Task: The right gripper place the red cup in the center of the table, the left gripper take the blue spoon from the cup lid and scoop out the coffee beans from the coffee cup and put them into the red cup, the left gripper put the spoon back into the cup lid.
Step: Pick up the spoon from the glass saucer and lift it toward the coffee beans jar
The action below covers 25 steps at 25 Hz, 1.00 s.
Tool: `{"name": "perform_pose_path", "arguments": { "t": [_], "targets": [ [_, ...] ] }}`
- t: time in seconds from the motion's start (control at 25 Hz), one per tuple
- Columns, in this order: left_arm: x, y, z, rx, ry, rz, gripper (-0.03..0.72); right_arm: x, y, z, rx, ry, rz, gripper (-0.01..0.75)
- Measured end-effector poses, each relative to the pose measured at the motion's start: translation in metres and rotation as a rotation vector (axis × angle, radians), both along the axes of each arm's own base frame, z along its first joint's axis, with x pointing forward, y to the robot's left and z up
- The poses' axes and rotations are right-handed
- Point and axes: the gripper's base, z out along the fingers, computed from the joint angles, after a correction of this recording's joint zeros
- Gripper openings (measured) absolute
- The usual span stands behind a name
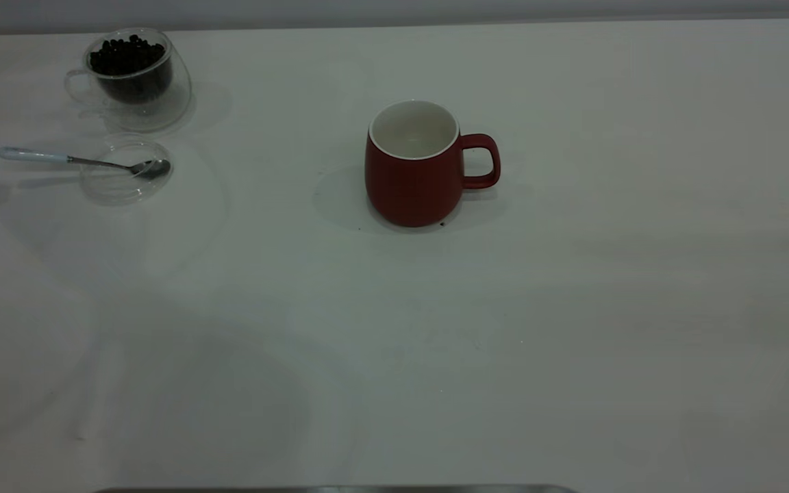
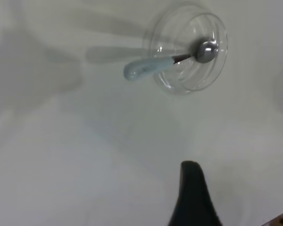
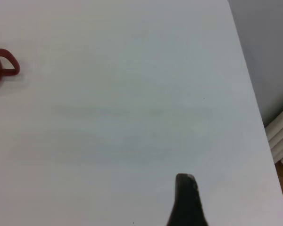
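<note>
Spoon pickup next: blue spoon [image 1: 59,159] lying across cup lid [image 1: 110,194], left of frame. Best pinched at pale handle, clear of lid. Left gripper [image 2: 194,195] fingers: cannot tell.

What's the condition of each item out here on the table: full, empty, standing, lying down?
Red cup: upright, empty, mid-table, handle toward the right arm's side.
Coffee cup: upright, holding coffee beans.
Lid: flat on the table.
Spoon: lying with its bowl in the lid, handle sticking out.
</note>
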Motion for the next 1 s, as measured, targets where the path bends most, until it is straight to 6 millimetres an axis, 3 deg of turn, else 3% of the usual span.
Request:
{"name": "perform_pose_path", "arguments": {
  "t": [0.56,0.8,1.0],
  "targets": [
    [0.0,-0.002,-0.079,-0.062,0.035,-0.027,0.578,0.0,0.0,0.0,0.0,0.0,0.0,0.59],
    [0.0,-0.004,-0.102,-0.089,0.005,-0.048,0.578,0.0,0.0,0.0,0.0,0.0,0.0,0.59],
    [0.009,-0.008,-0.109,-0.157,-0.104,-0.03,0.578,0.0,0.0,0.0,0.0,0.0,0.0,0.59]
  ]
}}
